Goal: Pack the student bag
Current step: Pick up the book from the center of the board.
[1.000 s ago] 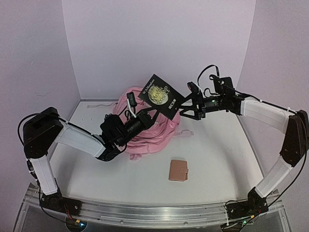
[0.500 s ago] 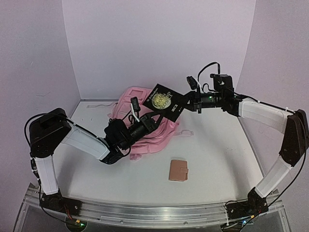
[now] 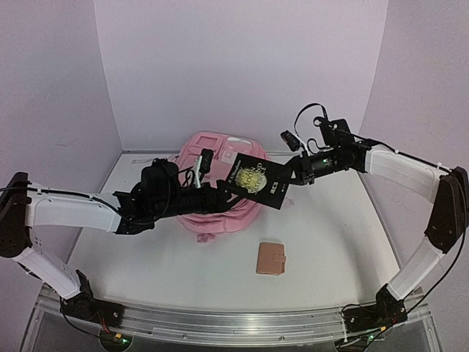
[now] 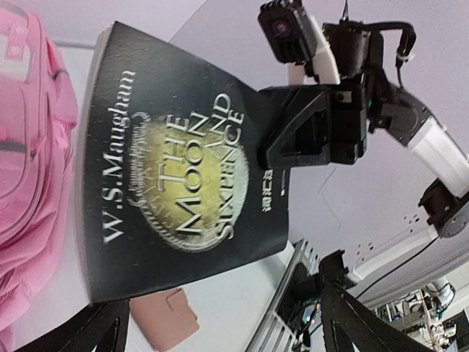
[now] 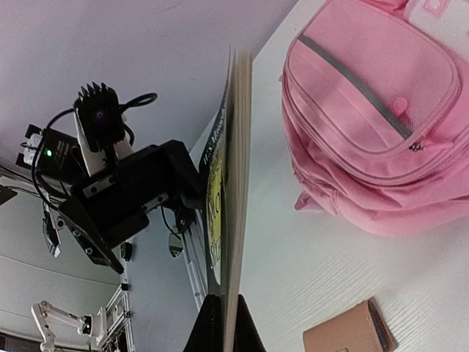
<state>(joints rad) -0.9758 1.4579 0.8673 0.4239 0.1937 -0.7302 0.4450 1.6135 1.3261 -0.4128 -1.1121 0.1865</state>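
Locate the student bag (image 3: 220, 141) lying flat on the white table (image 3: 146, 271), toward the back wall and a little left of centre, front pockets and grey-white stripe facing up.

Note the black book (image 3: 258, 183) held in the air over the bag's right part and reaching past its right edge, with the cover, gold coin emblem and white lettering tilted toward the overhead camera. Find the right gripper (image 3: 290, 176) clamped shut on the book's right-hand edge, with a finger pressed against each cover in the right wrist view. Find the left gripper (image 3: 220, 194) at the book's opposite edge, jaws spread wide, fingers (image 4: 91, 330) standing far apart to either side of that edge in the left wrist view. Cannot tell whether either finger touches the book.

Obstructions: left arm reaching in over the bag, right arm staying to the right of it. Left arm and book together hiding much of the bag's middle from overhead. Small brown wallet (image 3: 271, 258) flat on the table in front of the bag, well apart from it.

Boundaries: lilac walls (image 3: 242, 66) closing the table at back, left and right, with the bag's top end near the back wall. Aluminium rail (image 3: 234, 323) along the near edge, carrying both arm bases.

Open surface: right of the bag beneath the right arm, left front beneath the left arm, and between wallet and rail.
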